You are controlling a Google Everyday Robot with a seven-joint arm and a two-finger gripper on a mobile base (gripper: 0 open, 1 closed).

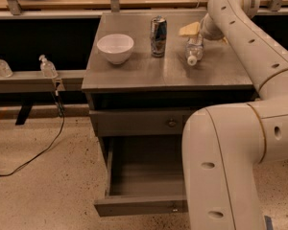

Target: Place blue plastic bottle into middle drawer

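While the drawer [144, 178] stands open well below my tool [201, 31], the bottle [194, 49] lies just beside it on the table [134, 71]; the tool does not grip it yet.

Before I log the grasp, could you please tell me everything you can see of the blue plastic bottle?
The blue plastic bottle is small, clear and crinkly, with a white cap and a pale label. It lies on its side on the grey cabinet top, cap toward the camera, to the picture's right of the upright can. The gripper sits at its far end; it does not grip the bottle yet.
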